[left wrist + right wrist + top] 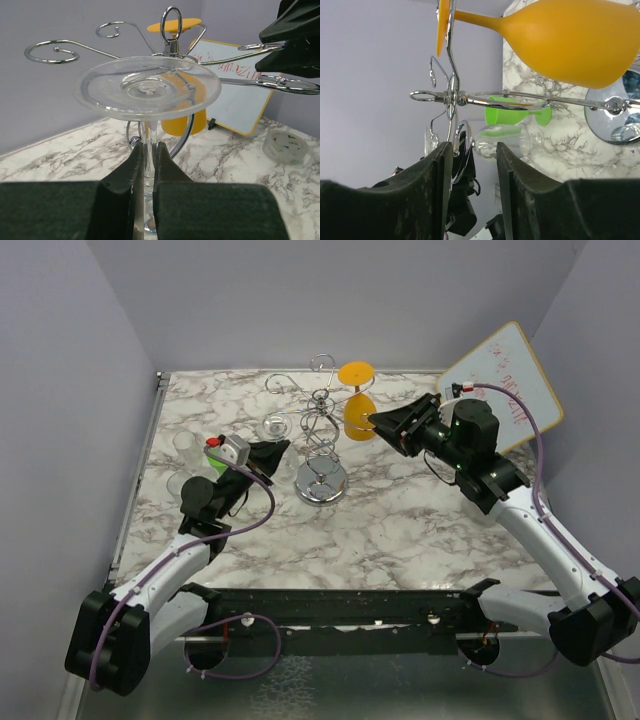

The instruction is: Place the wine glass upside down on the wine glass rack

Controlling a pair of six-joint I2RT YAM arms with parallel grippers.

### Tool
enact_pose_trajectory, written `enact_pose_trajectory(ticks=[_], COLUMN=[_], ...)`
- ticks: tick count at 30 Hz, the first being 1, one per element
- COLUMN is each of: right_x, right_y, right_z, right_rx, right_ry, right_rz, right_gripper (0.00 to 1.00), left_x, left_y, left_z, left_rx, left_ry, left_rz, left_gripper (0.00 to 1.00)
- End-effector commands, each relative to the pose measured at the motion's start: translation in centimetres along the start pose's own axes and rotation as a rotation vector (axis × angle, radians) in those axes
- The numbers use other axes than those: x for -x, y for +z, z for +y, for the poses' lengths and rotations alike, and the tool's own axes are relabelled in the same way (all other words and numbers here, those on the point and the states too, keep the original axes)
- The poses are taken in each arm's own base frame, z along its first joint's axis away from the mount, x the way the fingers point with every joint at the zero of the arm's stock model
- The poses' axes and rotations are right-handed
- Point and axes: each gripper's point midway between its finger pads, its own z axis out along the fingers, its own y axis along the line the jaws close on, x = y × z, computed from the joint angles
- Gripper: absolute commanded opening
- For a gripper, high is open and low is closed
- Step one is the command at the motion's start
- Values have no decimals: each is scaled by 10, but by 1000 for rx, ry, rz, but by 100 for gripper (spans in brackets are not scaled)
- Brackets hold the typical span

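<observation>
The chrome wine glass rack (320, 435) stands mid-table on its round mirrored base (321, 483). An orange wine glass (357, 400) hangs upside down on its far right arm. My left gripper (274, 450) is shut on the stem of a clear wine glass (146, 87), held upside down with its foot on top, just left of the rack's post. The rack's top ring (171, 22) shows right behind the foot. My right gripper (385, 423) is open at the rack's right side, its jaws either side of a scroll arm (485, 97). The orange glass (565, 40) hangs beside them.
A small whiteboard (505, 380) leans at the back right. Two clear glasses (183, 462) and a green glass (517, 114) stand at the left behind my left arm. A tape roll (285, 146) lies on the marble right of the rack.
</observation>
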Motion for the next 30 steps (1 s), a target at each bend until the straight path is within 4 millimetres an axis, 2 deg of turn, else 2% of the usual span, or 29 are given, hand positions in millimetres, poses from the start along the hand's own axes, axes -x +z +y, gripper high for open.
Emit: enact_pose_trajectory(ticks=[1,6,11,17,20,24,25,30], right_x=[-3,-1,1,3,4,0,-2,0], right_y=[-3,-9,-17,-31,-39,-47,-50,-68], right_z=[1,10,17,22,23,20,19,24], right_rx=[-3,23,32,34,35,60,67,93], right_ry=[-20,-31,-45,-67,-86,-75,-66,-92], right_rz=[16,5,-1,-25,-37,-40,-38,-69], right_gripper=[51,62,65,68,70,69,69,70], left_x=[11,-2,-1,8,16,15,11,19], left_y=[-3,1,-5,-21,-28,-43,-48,-65], left_z=[-8,-6,2,12,6,23,26,30], left_rx=[-41,-38,26,152,151,308,338,427], left_ry=[4,-28,-48,-150,-182,-247,-257,-297], left_rz=[-41,22,29,-2,9,57,85,125], left_gripper=[7,26,45,79,84,94,94,96])
